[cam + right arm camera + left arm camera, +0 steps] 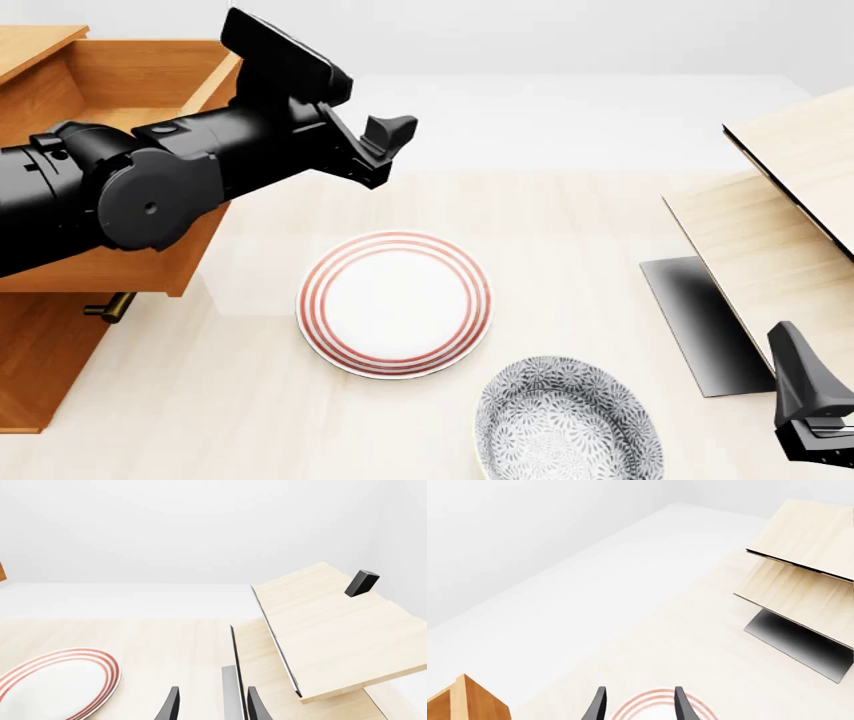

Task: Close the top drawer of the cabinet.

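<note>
The orange-brown cabinet (40, 380) stands at the left edge of the front view. Its top drawer (134, 85) is pulled out, and its box is open to view. A brass bar handle (107, 306) pokes out under the drawer's near edge. My left arm lies across the drawer. The left gripper (384, 148) is open and empty, just past the drawer's right wall and above the table. In the left wrist view, the left gripper (639, 705) hangs over a plate, with an orange-brown wooden corner (467, 702) beside it. My right gripper (807, 400) is open and empty at the bottom right.
A white plate with red rings (394, 305) lies mid-table, right of the drawer. A grey patterned bowl (567, 420) sits nearer the front. A pale light-wood panelled piece (787, 230) with a black panel (701, 320) fills the right side, close to the right gripper (212, 705).
</note>
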Controlling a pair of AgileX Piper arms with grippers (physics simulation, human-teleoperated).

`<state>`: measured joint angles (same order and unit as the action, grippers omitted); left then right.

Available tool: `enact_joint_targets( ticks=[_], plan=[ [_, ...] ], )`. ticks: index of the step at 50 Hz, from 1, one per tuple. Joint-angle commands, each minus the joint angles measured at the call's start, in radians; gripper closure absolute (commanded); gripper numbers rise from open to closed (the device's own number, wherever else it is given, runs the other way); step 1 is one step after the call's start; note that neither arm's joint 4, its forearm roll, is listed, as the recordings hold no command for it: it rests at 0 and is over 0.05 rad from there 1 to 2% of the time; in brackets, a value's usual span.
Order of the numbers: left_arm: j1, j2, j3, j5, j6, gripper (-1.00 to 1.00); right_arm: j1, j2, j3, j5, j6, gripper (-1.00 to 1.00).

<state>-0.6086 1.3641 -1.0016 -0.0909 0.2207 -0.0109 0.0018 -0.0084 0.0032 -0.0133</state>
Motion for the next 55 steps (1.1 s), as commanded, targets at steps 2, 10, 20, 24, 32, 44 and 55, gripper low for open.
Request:
enact_joint_targets(
  ticks=[2,10,20,24,32,44,55],
  plan=[
    [0.074,-0.028,0.067,-0.003,0.01,-1.0,0.0,0.0,0.0,0.0,0.0,-1.0],
    [0.116,-0.03,0.083,-0.012,0.027,-1.0,0.0,0.0,0.0,0.0,0.0,-1.0],
    [0.167,-0.043,0.095,-0.015,0.042,-1.0,0.0,0.0,0.0,0.0,0.0,-1.0],
    [0.182,-0.037,0.11,-0.027,0.05,-1.0,0.0,0.0,0.0,0.0,0.0,-1.0],
    [0.236,-0.027,0.129,-0.044,0.077,-1.0,0.0,0.0,0.0,0.0,0.0,-1.0],
    [0.306,-0.025,0.156,-0.06,0.105,-1.0,0.0,0.0,0.0,0.0,0.0,-1.0],
    [0.38,-0.036,0.185,-0.079,0.114,-1.0,0.0,0.0,0.0,0.0,0.0,-1.0]
  ],
)
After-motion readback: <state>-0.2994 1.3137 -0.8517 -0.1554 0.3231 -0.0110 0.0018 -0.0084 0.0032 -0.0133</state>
